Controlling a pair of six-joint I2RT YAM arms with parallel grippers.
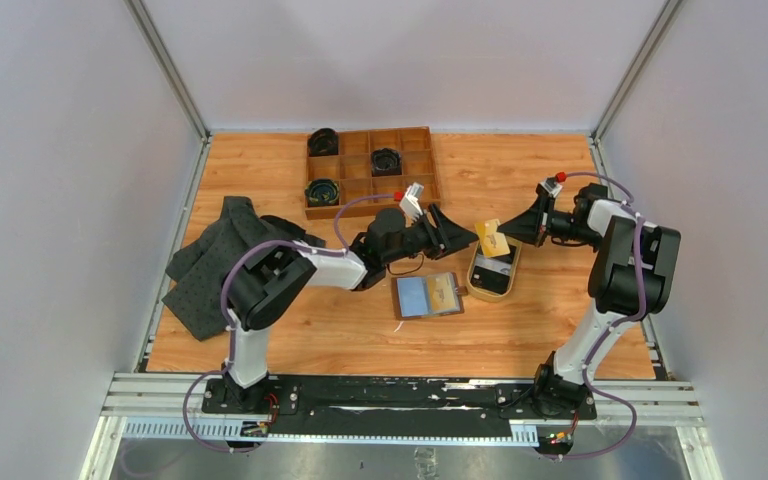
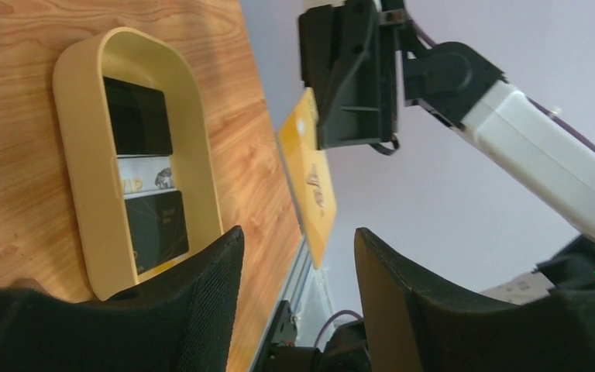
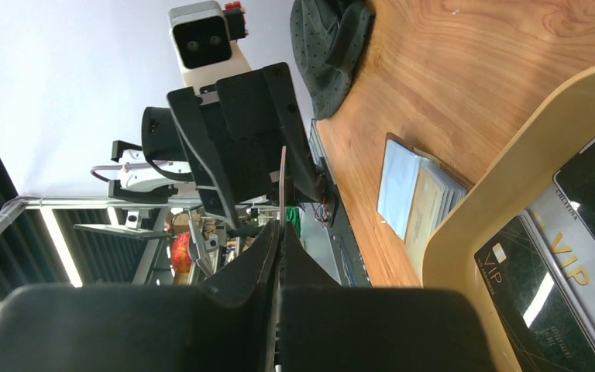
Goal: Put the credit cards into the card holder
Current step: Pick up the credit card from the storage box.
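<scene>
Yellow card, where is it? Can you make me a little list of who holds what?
yellow card: up in the air, pinched by the right end effector
left end effector: open, empty, facing the yellow card
card holder: lying open on the table, next to the tan dish
tan dish: holds two dark cards and one pale card
</scene>
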